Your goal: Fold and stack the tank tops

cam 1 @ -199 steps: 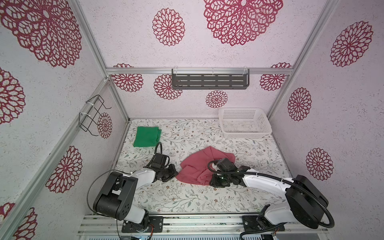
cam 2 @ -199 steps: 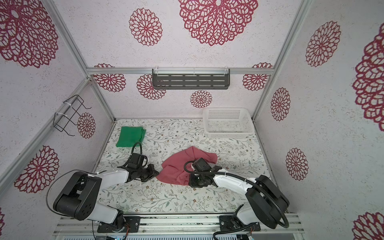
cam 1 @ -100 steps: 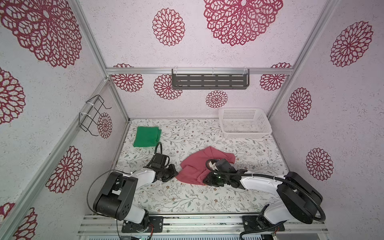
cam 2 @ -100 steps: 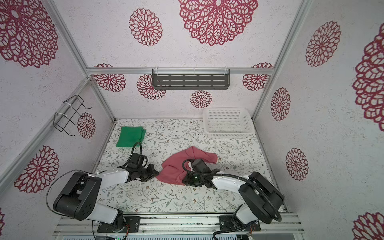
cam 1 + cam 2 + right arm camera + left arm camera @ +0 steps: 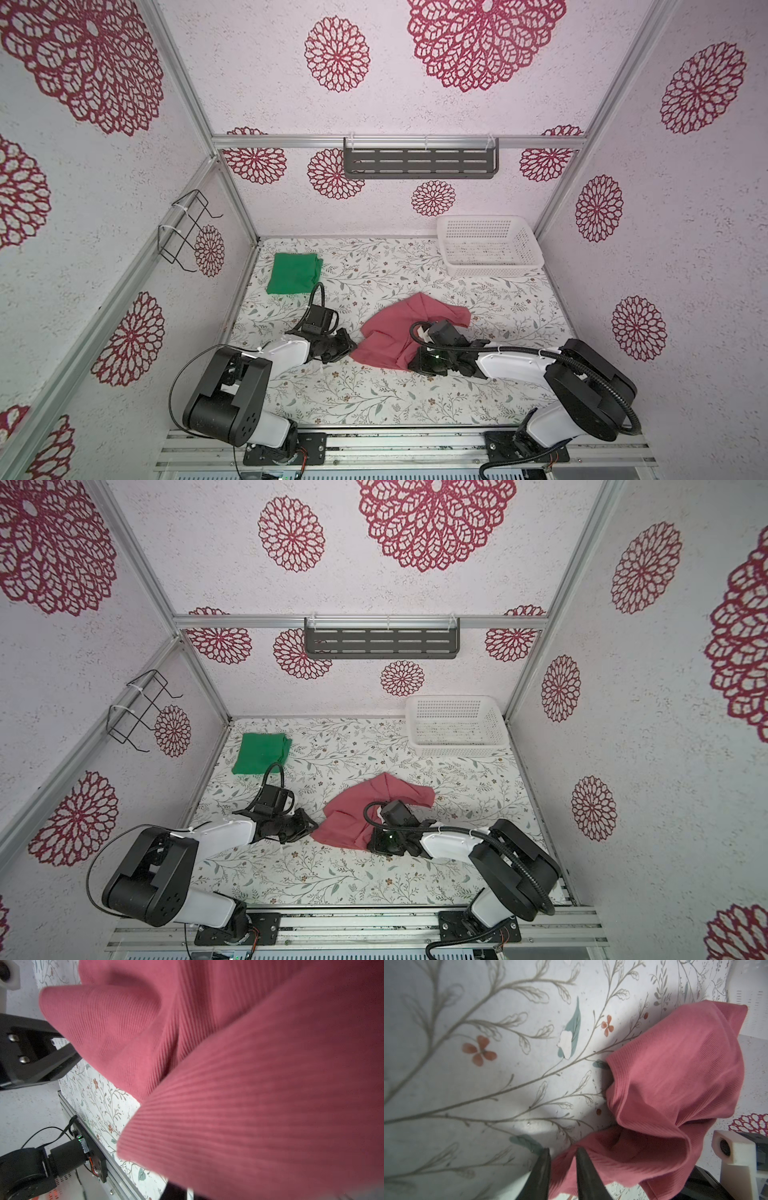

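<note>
Dusty pink, ribbed, crumpled into a hump: pink tank top (image 5: 395, 328), just 6 o'clock of the middle of the flowered table (image 5: 374, 399). At its 4 o'clock edge, right gripper (image 5: 413, 362): pinched together on a raised fold, with cloth draped across nearly the whole right wrist view. At its 9 o'clock corner, left gripper (image 5: 351, 347): low over the table, fingers (image 5: 583, 1167) slightly apart, with the cloth's corner in the gap, not squeezed. Further out, at the table's 10 o'clock corner, green tank top (image 5: 293, 274): folded flat, close behind the left arm. In the 1 o'clock corner, white perforated basket (image 5: 490, 270). On the back wall at 12 o'clock, grey slotted shelf (image 5: 419, 164). On the side wall at 9 o'clock, black wire rack (image 5: 187, 232).
</note>
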